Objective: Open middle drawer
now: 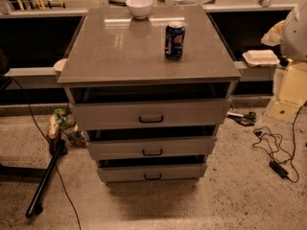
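Middle drawer: second front below the counter, black loop handle centred. Blue can right of counter's middle; white bowl at its far edge. Hand at the frame's right edge; grip state cannot be told.

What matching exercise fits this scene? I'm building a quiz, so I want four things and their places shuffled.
1 white bowl
2 blue can
3 middle drawer
4 black cable

A floor, right of the cabinet
B between two other drawers
C back edge of cabinet top
D cabinet top, nearer than the bowl, right of centre

Pairs: 1-C, 2-D, 3-B, 4-A. The gripper is in view at the right edge.
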### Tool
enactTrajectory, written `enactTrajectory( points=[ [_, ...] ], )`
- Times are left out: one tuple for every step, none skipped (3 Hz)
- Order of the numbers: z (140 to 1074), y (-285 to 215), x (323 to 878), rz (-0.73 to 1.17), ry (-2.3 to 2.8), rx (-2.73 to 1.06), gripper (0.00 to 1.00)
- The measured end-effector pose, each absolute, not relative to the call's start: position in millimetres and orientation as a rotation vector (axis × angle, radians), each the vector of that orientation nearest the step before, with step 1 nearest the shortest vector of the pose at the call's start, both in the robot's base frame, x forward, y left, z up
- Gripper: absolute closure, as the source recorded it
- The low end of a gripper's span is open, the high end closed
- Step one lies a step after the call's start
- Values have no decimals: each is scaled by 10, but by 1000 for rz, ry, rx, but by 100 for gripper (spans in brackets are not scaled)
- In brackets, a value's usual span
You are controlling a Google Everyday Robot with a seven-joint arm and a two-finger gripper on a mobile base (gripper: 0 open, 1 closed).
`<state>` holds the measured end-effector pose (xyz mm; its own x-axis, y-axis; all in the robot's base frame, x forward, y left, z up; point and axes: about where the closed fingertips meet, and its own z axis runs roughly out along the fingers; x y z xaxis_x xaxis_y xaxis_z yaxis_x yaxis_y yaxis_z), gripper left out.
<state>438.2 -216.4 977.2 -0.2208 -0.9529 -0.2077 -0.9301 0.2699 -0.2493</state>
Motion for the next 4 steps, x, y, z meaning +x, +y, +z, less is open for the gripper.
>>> enactTrajectory(
  points=[
    [9770, -2164, 4383, -101, 2229, -1723, 0],
    [9650, -2121, 4408, -70, 2203, -1768, 0],
    [9183, -2019, 4452, -64, 2130, -1893, 0],
    [8400, -1936, 4441, 17, 2116, -1980, 0]
  ],
)
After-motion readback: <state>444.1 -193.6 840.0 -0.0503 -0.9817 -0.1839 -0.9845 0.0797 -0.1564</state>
